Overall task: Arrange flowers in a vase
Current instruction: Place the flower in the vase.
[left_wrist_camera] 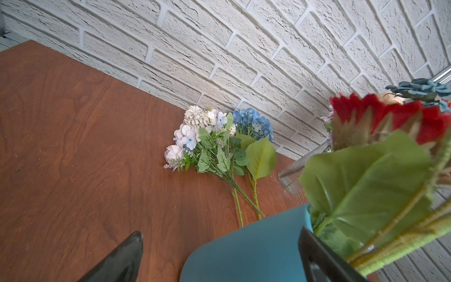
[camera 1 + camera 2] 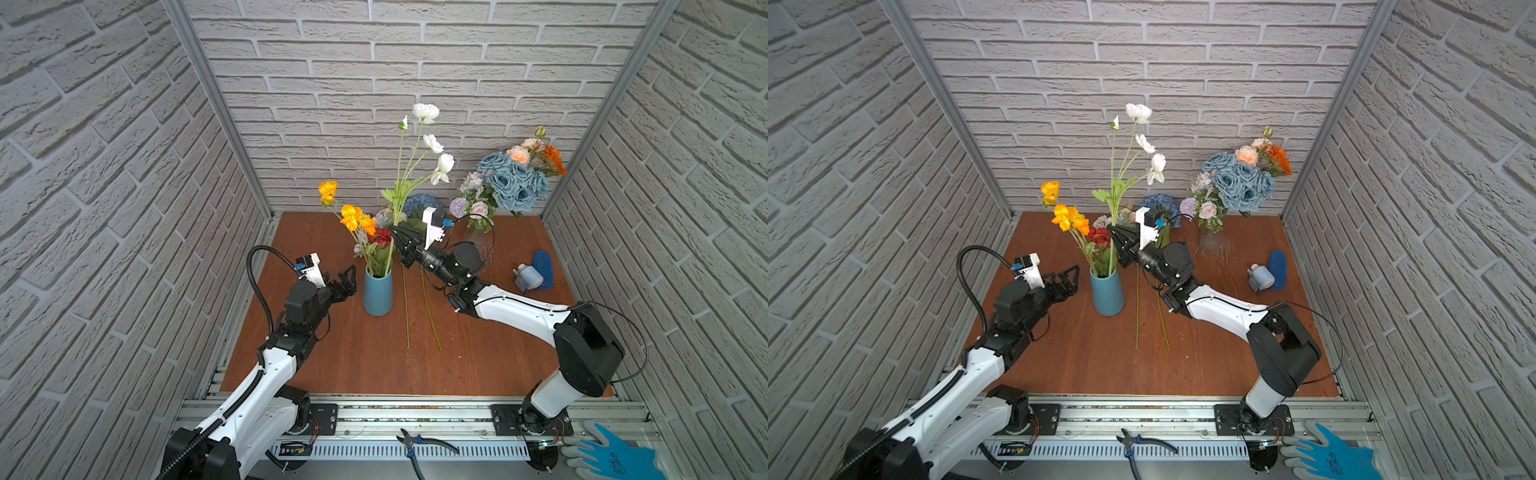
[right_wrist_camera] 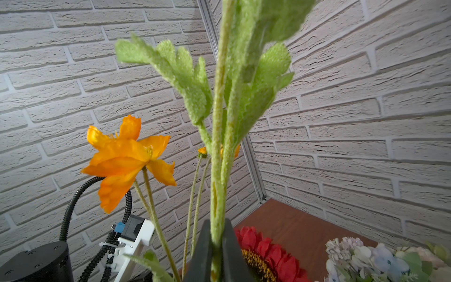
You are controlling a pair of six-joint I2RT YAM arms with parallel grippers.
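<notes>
**Right gripper** (image 3: 216, 225): pressed together on the green stem (image 3: 217, 146) of the white poppy (image 2: 426, 113). Its wrist view shows the pinch plainly, both fingers flat against the stem, but cuts the blooms off above. In both top views the blooms stand tall over the table (image 2: 332, 365), while the grip itself is small and dark. The stem runs down from the fingers to the mouth of the blue vase (image 2: 377, 296). How deep it sits inside is hidden by leaves.

**Left gripper** (image 2: 348, 282): spread wide, holding nothing, just beside the vase on the left arm's side. Its wrist view shows only the edges of two fingers (image 1: 122, 256), one of them in front of the vase wall. Whether that one touches the vase cannot be told.

**In the vase:** orange poppies (image 2: 353, 216) and a red bloom (image 2: 380, 237). From above the red bloom is partly hidden under the orange ones. Both wrist views show it closer, blurred in the left one.

**Lying on the table behind the vase:** a lilac-white spray (image 1: 202, 136) and a blue hydrangea (image 1: 253, 122). The left wrist view shows both heads whole. In the top views the right arm and the flowers in the vase hide parts of them — the two stems (image 2: 406, 307) show clearly in front of the arm.

**Rear right corner:** pale blue roses (image 2: 511, 183) in a glass vase (image 1: 296, 171). The glass is hard to make out from above and is cut off in the left wrist view.
</notes>
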